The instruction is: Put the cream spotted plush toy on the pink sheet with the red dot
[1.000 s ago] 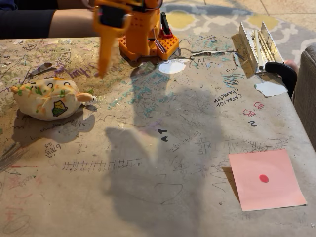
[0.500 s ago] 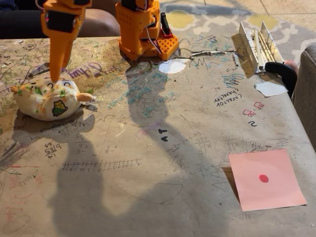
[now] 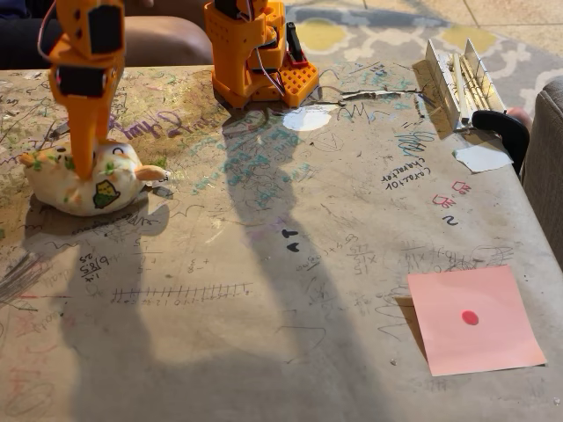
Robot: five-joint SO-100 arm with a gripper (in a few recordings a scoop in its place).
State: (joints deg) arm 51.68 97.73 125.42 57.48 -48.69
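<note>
The cream spotted plush toy (image 3: 107, 182) lies at the table's left side, its yellow corn patch facing the camera. My orange gripper (image 3: 84, 167) points straight down onto it. One tapered finger (image 3: 84, 141) overlaps the toy's left half and reaches below its top edge. The second finger is hidden behind the first, so the gap between the jaws is hidden. The pink sheet (image 3: 479, 347) with the red dot (image 3: 470, 317) lies flat at the near right corner, far from the toy.
The table (image 3: 264, 264) is covered in scribbles. The arm's orange base (image 3: 255, 53) stands at the back centre. A metal rack (image 3: 457, 79), a black clamp (image 3: 503, 127) and a white paper scrap (image 3: 482, 157) sit at the back right. A person's leg (image 3: 163, 40) rests behind the table.
The gripper swung left from beside the base to above the plush toy, then dropped onto it. Toy and pink sheet stayed put.
</note>
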